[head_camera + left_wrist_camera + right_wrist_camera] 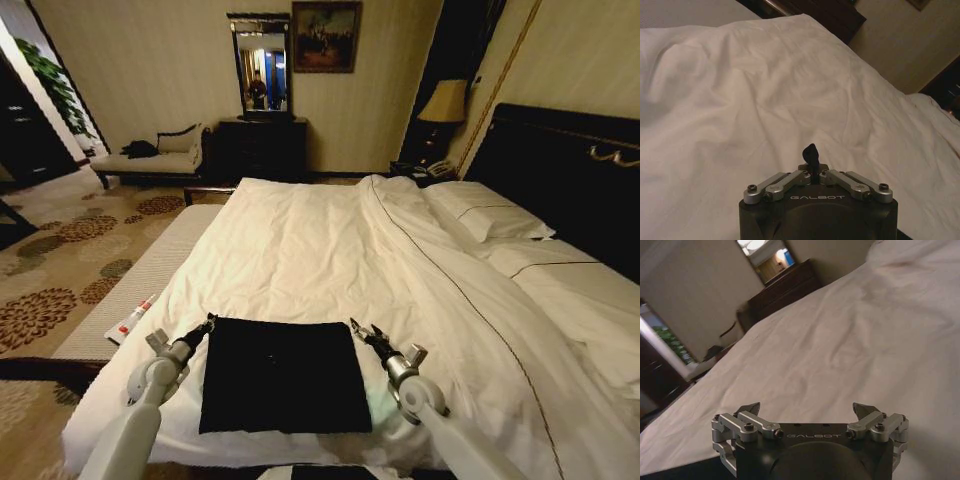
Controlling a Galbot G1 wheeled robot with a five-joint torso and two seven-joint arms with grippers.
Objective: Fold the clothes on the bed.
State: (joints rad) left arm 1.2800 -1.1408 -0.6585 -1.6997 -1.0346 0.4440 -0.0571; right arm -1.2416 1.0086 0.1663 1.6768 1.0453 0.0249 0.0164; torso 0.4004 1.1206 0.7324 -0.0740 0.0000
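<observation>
Now, keep both far corners level as you fold. Your left gripper (207,322) is clenched, seemingly pinching the far left corner of the black cotton T-shirt (283,373); your right gripper (359,329) is spread, empty, at the far right corner. The shirt lies square near the white-duveted bed's (300,240) foot

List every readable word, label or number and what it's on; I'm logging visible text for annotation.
"GALBOT": on the left gripper housing, left wrist view.
"GALBOT": on the right gripper housing, right wrist view, faint.
Small red-and-white package on the bedside bench: print too small to read.
Folded black T-shirt: no lettering showing.
</observation>
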